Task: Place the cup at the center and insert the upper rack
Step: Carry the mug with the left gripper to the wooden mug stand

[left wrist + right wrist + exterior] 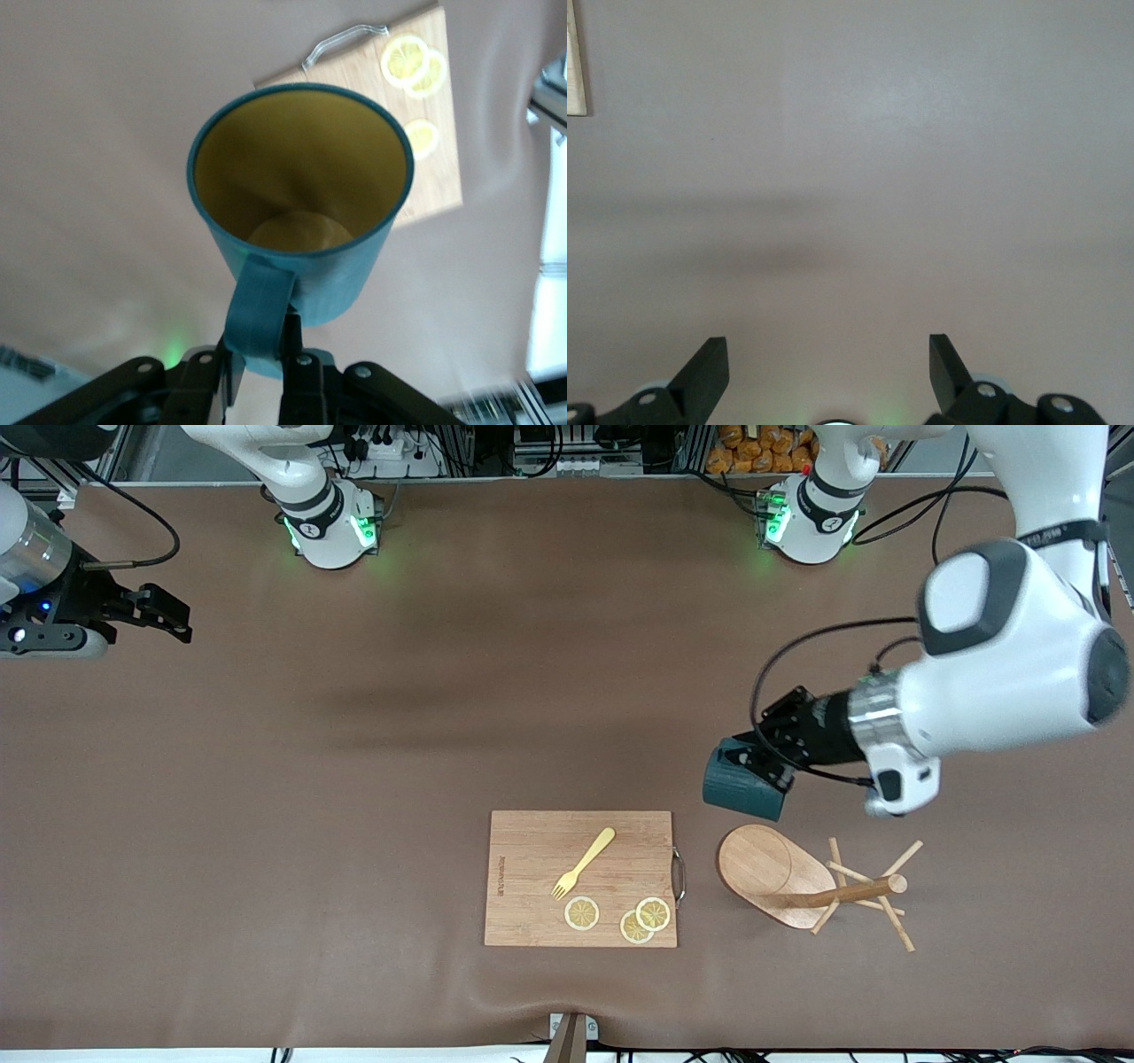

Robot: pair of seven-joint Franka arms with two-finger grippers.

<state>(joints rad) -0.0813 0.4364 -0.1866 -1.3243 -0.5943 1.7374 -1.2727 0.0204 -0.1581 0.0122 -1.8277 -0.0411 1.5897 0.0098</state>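
My left gripper is shut on the handle of the dark teal cup and holds it tilted in the air, over the table beside the cutting board. The left wrist view shows the cup with its tan-yellow inside facing the camera and my left gripper clamped on the loop handle. The upper rack, a light wooden mug tree, stands upright on the table, nearer to the front camera than the cup. My right gripper is open and empty, waiting at the right arm's end of the table; it also shows in the right wrist view.
A rectangular wooden cutting board with a metal handle lies near the table's front edge. On it are a yellow fork and three lemon slices. The board also shows in the left wrist view.
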